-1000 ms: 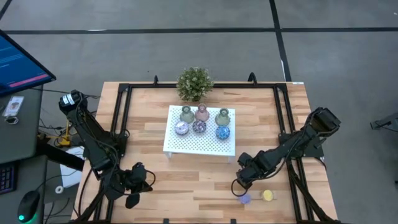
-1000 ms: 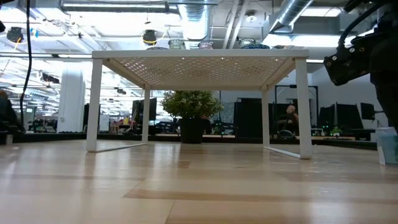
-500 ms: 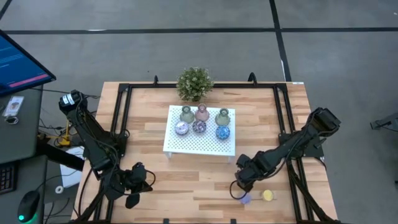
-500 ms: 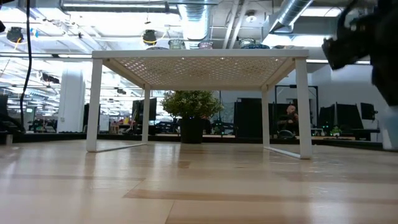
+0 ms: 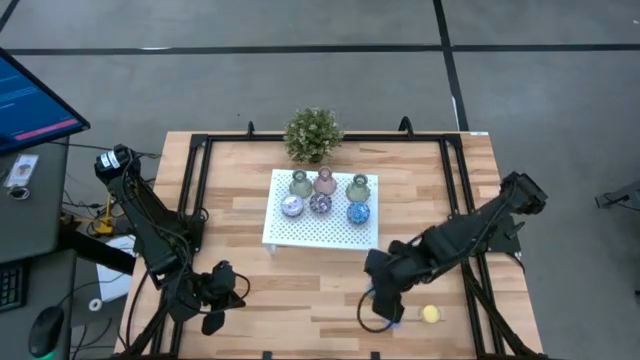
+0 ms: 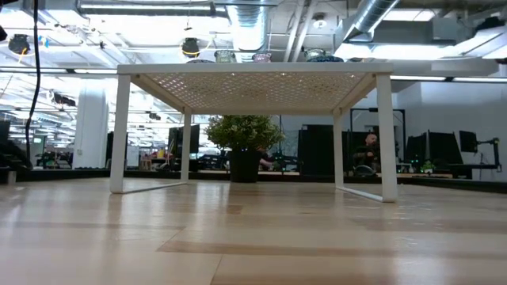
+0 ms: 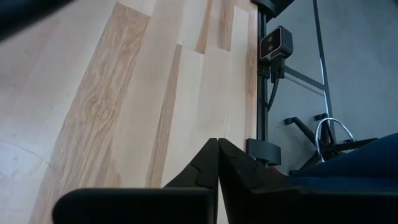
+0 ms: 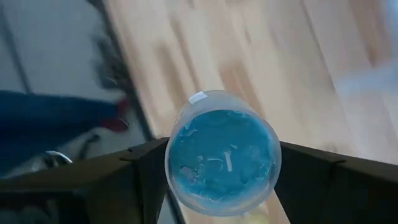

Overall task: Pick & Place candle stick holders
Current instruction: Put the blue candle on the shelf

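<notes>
My right gripper [image 5: 388,312] is shut on a low round blue puck holder [image 8: 222,160], above the table's near right part; the puck also shows in the high view [image 5: 396,319]. A yellow puck [image 5: 430,314] rests on the table just to its right. On the white perforated tray [image 5: 300,236] stand two dull green vase holders [image 5: 299,183] [image 5: 358,187], a pink one [image 5: 324,181] and three pucks [image 5: 320,205]. My left gripper [image 5: 215,300] waits shut at the table's near left; it also shows in the left wrist view [image 7: 217,146]. My right gripper pinches the blue puck by its round side wall [image 8: 171,163] between its two fingers [image 8: 140,177], one on each opposite side. The puck's blue face is turned toward the wrist camera. The puck is lifted clear of the table.
A bushy green potted plant [image 5: 313,134] stands at the far edge behind the tray. Black frame rails [image 5: 195,190] run along the table's left and right sides. Bare wood lies in front of the tray [image 5: 300,290].
My right gripper has risen with the blue puck, lifting it off the table, and has gone a little toward the table's left and near edge; it has left the low view. The yellow puck stays where it was.
</notes>
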Action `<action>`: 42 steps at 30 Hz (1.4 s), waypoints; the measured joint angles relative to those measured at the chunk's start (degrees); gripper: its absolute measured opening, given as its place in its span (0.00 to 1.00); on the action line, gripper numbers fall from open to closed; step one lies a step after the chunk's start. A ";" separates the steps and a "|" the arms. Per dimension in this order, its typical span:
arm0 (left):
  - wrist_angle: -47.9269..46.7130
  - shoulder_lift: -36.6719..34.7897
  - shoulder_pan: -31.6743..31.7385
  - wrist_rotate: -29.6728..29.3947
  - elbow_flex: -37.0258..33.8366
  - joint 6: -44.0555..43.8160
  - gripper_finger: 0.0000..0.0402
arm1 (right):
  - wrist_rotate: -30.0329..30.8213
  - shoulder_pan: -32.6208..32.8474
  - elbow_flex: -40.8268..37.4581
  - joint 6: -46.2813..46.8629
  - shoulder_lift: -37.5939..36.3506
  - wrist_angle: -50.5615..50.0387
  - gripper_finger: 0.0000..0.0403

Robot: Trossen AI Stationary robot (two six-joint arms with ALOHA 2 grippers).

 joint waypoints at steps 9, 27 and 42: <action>0.10 0.00 0.00 -1.99 0.00 0.00 0.02 | 6.62 -8.03 11.57 -11.35 0.34 2.16 0.58; 0.84 0.00 0.11 -3.07 0.00 -0.09 0.01 | 1.97 -19.49 17.50 -23.51 14.11 15.53 0.57; 1.75 0.00 0.13 -3.23 0.00 -0.11 0.02 | 2.55 -22.69 36.00 -27.76 28.77 3.99 0.57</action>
